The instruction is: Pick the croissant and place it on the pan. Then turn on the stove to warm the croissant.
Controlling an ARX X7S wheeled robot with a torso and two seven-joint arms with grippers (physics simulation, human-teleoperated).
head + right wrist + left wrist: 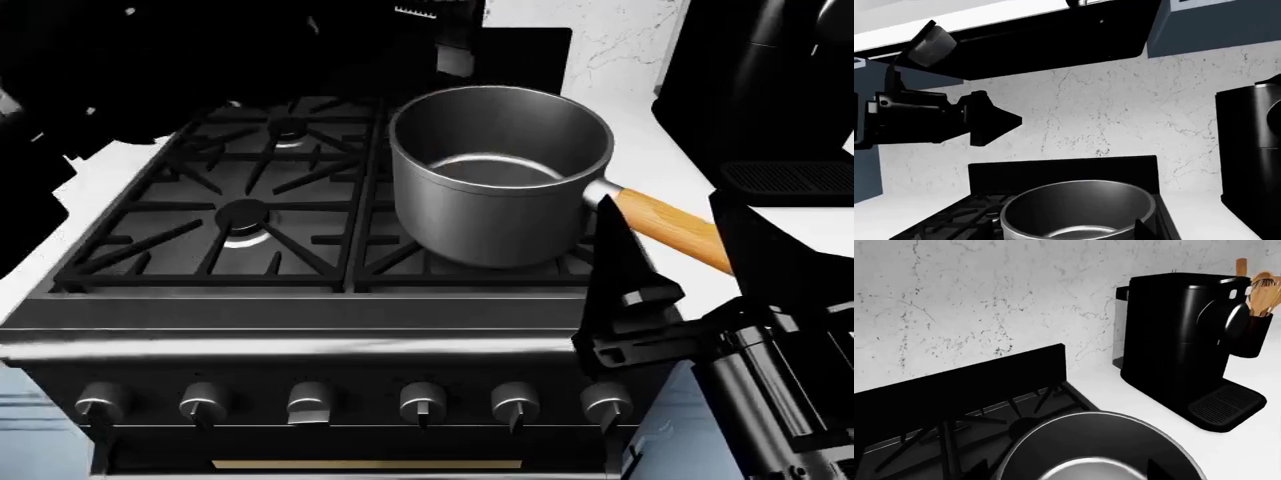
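The grey pan [494, 205] stands on the right front burner of the black stove [240, 215], its wooden handle [667, 228] pointing to the front right. Its shiny bottom shows nothing inside. The croissant is out of view in every frame. My left gripper [1066, 476] hangs open above the pan [1102, 416], one fingertip [1155, 473] showing at the frame's edge; the right wrist view shows the left gripper [997, 120] high over the stove. My right gripper [627, 290] stands open at the stove's front right corner, facing the pan [1077, 200], with nothing in it.
A black coffee machine [1181, 350] sits on the white counter right of the stove, with a dark holder of wooden utensils [1254, 330] behind it. Six knobs [314, 400] line the stove front. A marble wall backs the stove, and a range hood [1041, 45] hangs overhead.
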